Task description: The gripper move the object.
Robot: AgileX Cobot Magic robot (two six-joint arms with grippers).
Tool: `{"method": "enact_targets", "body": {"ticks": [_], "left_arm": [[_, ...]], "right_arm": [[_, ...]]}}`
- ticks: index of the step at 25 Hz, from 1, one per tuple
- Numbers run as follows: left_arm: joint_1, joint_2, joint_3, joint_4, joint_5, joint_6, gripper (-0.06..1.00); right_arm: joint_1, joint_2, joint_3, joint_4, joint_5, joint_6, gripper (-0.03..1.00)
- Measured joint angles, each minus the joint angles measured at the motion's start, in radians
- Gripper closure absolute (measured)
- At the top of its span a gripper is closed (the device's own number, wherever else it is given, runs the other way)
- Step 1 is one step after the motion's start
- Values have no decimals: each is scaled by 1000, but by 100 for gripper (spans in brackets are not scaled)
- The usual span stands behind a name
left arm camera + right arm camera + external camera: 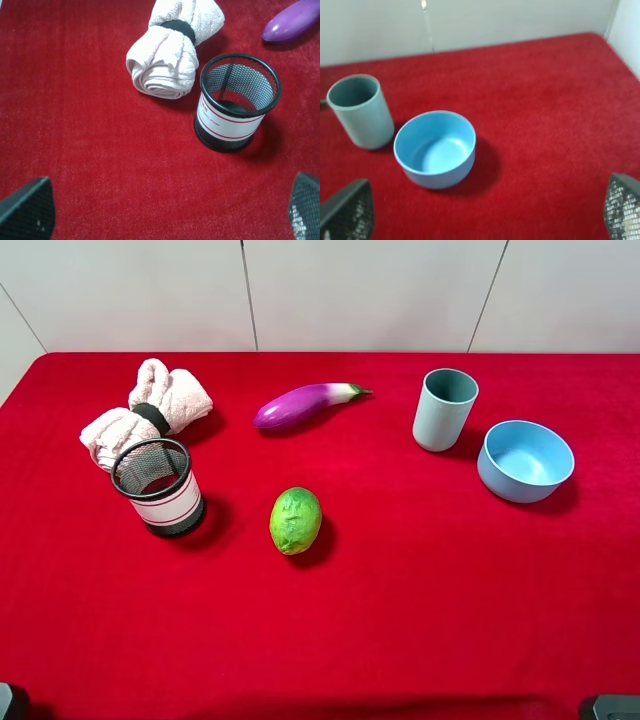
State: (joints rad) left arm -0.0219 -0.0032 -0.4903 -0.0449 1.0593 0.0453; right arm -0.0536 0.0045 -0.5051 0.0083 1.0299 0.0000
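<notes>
On my left wrist view the left gripper (170,212) has its fingers (27,210) spread wide, one tip at each lower corner of the view, with nothing held between them, only bare red worktop (100,150). Ahead of them the mesh cup (235,102) stands upright, apart from both fingers, its white band with thin red stripes facing me. Just beside it lies a rolled pink towel (167,55) bound by a black band, and I can see the tip of a purple eggplant (292,22) further off.

The right gripper (487,212) is likewise wide apart and holds nothing. Beyond it sit a blue bowl (436,149) and, near it, a pale teal cup (360,110), both upright and not touching.

From the high camera, the mesh cup (160,487) stands on the left part of the worktop, just in front of the towel. A green lime-like fruit (296,520) lies near the middle, the eggplant behind it.
</notes>
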Motion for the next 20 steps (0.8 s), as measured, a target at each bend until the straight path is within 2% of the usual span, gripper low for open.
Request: {"method": "enact_targets", "body": {"ticks": [8,20], "left_arm": [[0,0,0,0,0,0,3],[0,0,0,0,0,0,3]], "right_arm": [[92,-10,4,-1,-6,0,28],[96,-10,4,-1,-6,0,28]]}}
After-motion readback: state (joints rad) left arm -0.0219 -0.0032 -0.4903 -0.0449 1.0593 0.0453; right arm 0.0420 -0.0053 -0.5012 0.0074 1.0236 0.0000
